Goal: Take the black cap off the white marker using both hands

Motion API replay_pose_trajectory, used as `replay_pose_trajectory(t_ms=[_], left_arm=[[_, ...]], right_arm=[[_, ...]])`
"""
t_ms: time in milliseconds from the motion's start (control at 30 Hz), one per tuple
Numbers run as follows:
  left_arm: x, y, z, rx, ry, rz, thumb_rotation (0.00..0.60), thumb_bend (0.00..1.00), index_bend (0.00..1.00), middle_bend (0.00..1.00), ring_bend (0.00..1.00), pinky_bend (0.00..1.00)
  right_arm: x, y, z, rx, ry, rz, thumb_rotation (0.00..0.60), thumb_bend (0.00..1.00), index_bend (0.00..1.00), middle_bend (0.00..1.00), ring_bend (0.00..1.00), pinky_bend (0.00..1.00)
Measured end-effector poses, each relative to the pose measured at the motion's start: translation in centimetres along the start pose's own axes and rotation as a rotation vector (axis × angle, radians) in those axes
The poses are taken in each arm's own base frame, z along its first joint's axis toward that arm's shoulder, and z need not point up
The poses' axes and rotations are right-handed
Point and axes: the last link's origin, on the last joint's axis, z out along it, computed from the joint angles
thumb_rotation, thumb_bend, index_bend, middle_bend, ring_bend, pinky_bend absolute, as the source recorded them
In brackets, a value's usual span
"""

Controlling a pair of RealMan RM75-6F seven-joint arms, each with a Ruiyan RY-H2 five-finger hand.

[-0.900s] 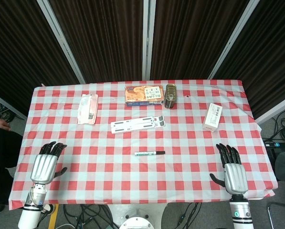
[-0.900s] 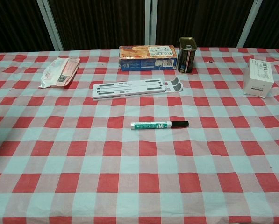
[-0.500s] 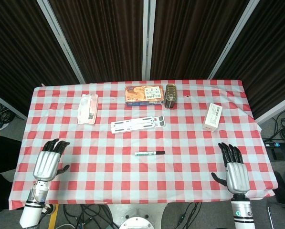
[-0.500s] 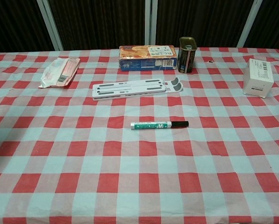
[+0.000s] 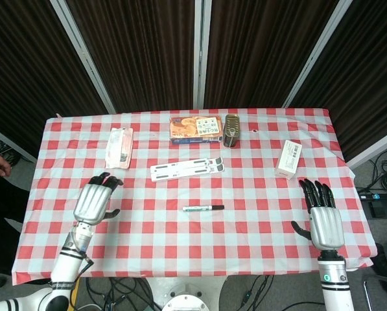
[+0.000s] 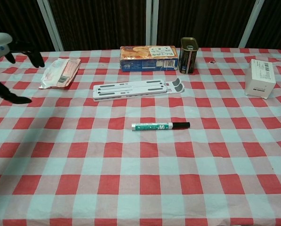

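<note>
The white marker (image 5: 200,208) (image 6: 152,126) lies flat mid-table, its black cap (image 5: 218,207) (image 6: 181,125) pointing to the right of the view. My left hand (image 5: 96,201) (image 6: 4,56) hovers open over the cloth well to the left of the marker, fingers spread and holding nothing. My right hand (image 5: 323,219) is open near the table's right front edge, far from the marker; the chest view does not show it.
A white slotted plastic strip (image 5: 187,168) (image 6: 138,89) lies behind the marker. Further back stand a biscuit box (image 5: 194,129) (image 6: 148,58) and a dark tin (image 5: 232,131) (image 6: 188,55). A pink packet (image 5: 119,147) (image 6: 60,72) sits back left, a white box (image 5: 288,159) (image 6: 260,78) at right.
My left hand has moved up and inward over the table toward the marker and now enters the chest view. My right hand has shifted slightly forward. The marker has not moved.
</note>
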Motion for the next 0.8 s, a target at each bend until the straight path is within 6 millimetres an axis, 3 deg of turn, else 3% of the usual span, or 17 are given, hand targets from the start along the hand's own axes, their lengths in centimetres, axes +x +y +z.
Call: replay_pose_trajectory(t_ms=[167,333,400,600,800], left_arm=[[0.3,5.5,2.6,-0.06,-0.017,0.013,0.6,0.11,0.41,0.43,0.41,0.56],[-0.3,11.2,4.4,-0.127,-0.034,-0.03,0.6,0.12,0.42,0.46,0.81,0.83],[-0.9,12.5,5.1,-0.13,-0.059,-0.033,0.6,0.12,0.42,0.46,0.88,0.88],[-3.1,16.0,6.1,-0.142,-0.159,-0.049,0.6,0.12,0.43,0.46,0.94,0.93],[-4.7,17.6,6.9,-0.13,-0.217,-0.034,0.6,0.14,0.44,0.48,0.96,0.95]], right_arm=[[-0.8,-0.3,0.3,0.002,-0.023,0.019,0.6,0.03,0.05,0.08,0.0,0.0],[-1.7,-0.1,0.2,-0.003,-0.047,0.037,0.6,0.03,0.05,0.08,0.0,0.0],[-1.9,0.1,0.2,-0.005,-0.05,0.041,0.6,0.03,0.05,0.08,0.0,0.0],[-1.9,0.5,0.1,-0.007,-0.046,0.044,0.6,0.03,0.05,0.08,0.0,0.0],[-1.9,0.7,0.1,-0.009,-0.047,0.046,0.6,0.03,0.05,0.08,0.0,0.0]])
